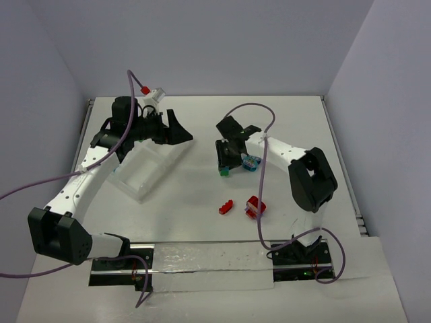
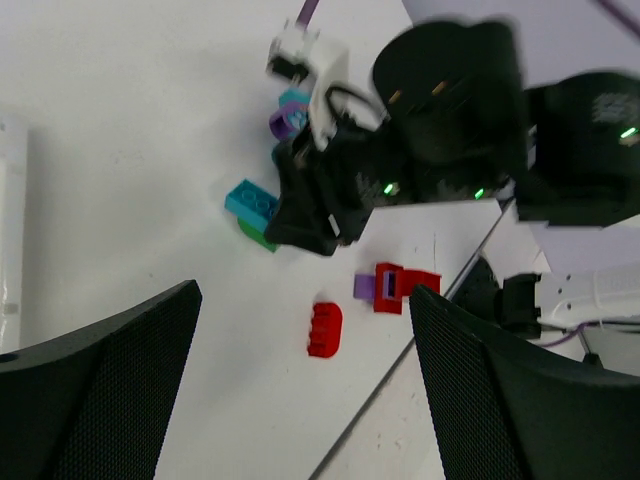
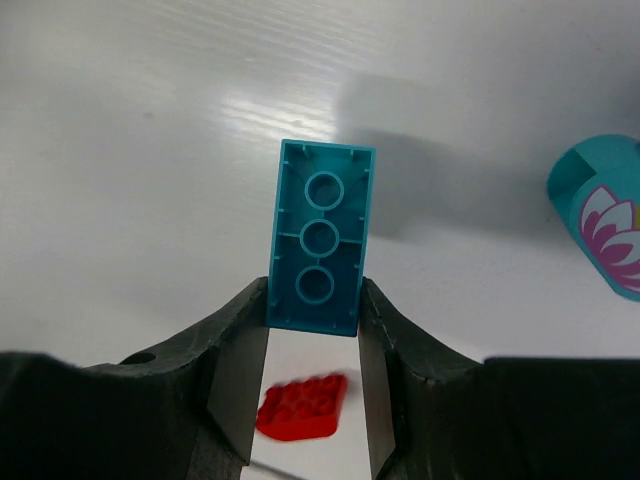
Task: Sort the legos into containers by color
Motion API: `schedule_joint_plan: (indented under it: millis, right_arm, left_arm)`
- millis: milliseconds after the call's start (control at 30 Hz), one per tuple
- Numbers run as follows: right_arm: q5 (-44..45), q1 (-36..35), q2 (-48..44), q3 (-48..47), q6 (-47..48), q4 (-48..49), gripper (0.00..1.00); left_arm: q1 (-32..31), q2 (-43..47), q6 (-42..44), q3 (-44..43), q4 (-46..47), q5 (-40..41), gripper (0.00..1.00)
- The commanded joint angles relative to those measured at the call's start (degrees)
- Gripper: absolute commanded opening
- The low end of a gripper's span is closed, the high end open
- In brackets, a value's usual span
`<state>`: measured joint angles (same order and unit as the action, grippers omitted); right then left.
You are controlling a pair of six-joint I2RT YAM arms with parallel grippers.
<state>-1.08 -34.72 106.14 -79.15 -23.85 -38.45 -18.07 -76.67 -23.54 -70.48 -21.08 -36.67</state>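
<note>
Right fingers [image 3: 240, 370] clamped on the short end of a teal brick [image 3: 320, 235], hollow underside facing the wrist camera, at mid-tabletop [image 1: 202, 134], right of the tray [image 1: 145, 175]. On its far side: a green brick; just beside it: a teal piece with a flower print [image 3: 605, 215]. Nearer the arm bases lie a loose red brick [image 1: 225, 207] and a red cluster [image 1: 255, 206]. Left fingers [image 2: 100, 390] spread wide apart above the tray's far end; from the left wrist view the right wrist hides part of the brick pile

Pinched teal brick [image 3: 318, 250] shows hollow underside; red brick [image 3: 300, 408] lies loose.
</note>
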Motion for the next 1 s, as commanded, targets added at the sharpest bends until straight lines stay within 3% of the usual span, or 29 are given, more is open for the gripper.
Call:
schedule_joint_plan:
  millis: [0,333,767,967]
  right_arm:
    - [-11.7,3.8,-10.5,0.1,-4.4,5.0,0.0]
    - [-40.4,15.1,-19.9,12.7,-22.9,26.9,0.0]
    - [-44.9,16.5,-24.0,13.8,-28.8,30.9,0.0]
    - [-45.8,16.5,-25.2,14.4,-29.2,31.4,0.0]
  left_arm:
    - [-1.3,4.1,5.0,2.2,-3.7,-2.9,0.92]
    - [-3.8,8.2,4.5,6.5,2.5,-0.9,0.89]
    - [-10.9,5.8,8.7,9.7,18.2,8.8,0.88]
    - [-11.1,2.8,8.9,8.4,20.5,6.3,0.92]
